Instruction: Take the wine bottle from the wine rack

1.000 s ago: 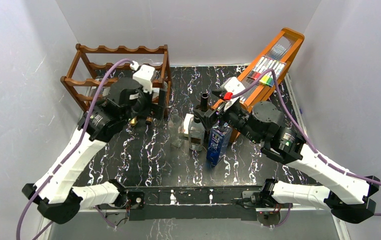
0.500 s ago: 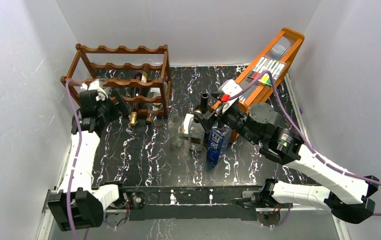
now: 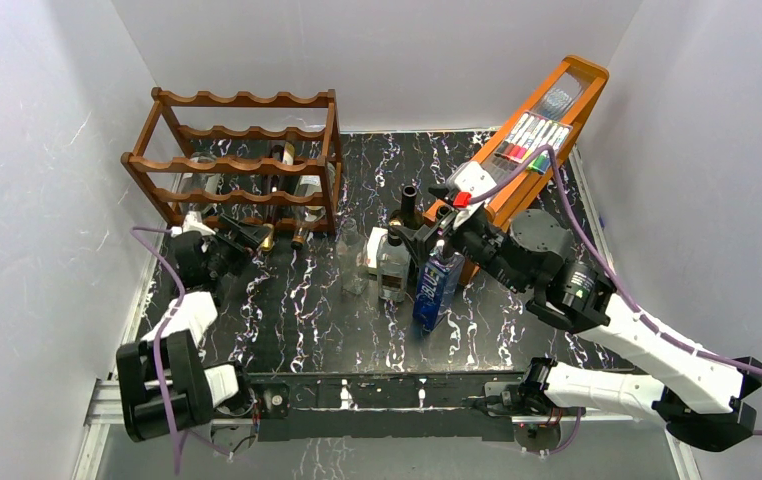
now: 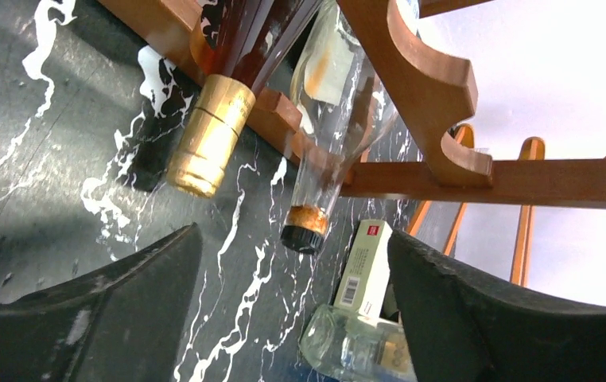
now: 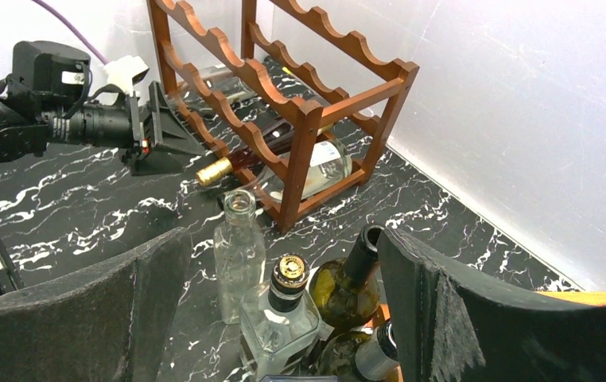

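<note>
I see the wine rack (image 3: pixel 242 99), dark reddish-brown wood with scalloped rails in three tiers, standing upright at the far left against the back wall. On its lowest tier the wine bottle (image 4: pixel 208 135) lies on its side: dark glass, gold foil over the neck, the neck poking out past the near rail. Just to its right lies a clear bottle (image 4: pixel 332 103) with a dark cap, also neck toward me. The upper tiers hold nothing.

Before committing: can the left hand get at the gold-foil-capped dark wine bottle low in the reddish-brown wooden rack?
Probably yes: the open left hand faces the gold neck of the wine bottle, jutting clear of the rack; a clear glass bottle lies close beside.
</note>
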You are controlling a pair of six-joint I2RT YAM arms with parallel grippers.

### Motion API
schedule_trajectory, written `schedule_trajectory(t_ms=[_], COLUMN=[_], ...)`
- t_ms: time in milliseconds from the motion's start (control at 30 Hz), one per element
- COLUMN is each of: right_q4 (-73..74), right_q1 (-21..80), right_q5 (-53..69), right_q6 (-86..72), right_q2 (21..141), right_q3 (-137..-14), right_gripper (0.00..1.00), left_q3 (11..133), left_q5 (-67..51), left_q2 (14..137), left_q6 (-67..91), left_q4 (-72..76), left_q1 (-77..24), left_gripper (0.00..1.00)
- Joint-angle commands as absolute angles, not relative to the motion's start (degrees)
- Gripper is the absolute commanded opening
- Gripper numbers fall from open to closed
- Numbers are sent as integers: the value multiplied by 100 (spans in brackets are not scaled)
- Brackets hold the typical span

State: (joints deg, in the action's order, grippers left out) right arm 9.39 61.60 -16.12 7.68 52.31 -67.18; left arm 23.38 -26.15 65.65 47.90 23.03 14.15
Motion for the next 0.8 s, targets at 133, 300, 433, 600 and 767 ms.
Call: schedule_trajectory(t_ms=[133,300,433,600,767], right_q4=[585,613,642,648,527], right_q1=[6152,6152,6150,6155,6151], right_q5=[-1559,-1573,-1643,-1662,-1565], right_q6=[767,791,791,817,852], right_q2=[5176,5152,5091,5103,5238], right_q3=[-6696,-6732,-6722,-6718,-6747], right_gripper=[98,98,98,98,98], left_q3=[2217,2232,2175,2275,2326], left_q5=[-3107,-3006,-2713,-2631,-2995], left_q2=[7932,8661,8871,9404,10902], left_q6=[5469,5491,5499,5536,6224], left_q4=[4478,4879,4858,5028,7467], left_q1=[1473,1485,1486,1486,1485], left_gripper=[72,70,73,72,57])
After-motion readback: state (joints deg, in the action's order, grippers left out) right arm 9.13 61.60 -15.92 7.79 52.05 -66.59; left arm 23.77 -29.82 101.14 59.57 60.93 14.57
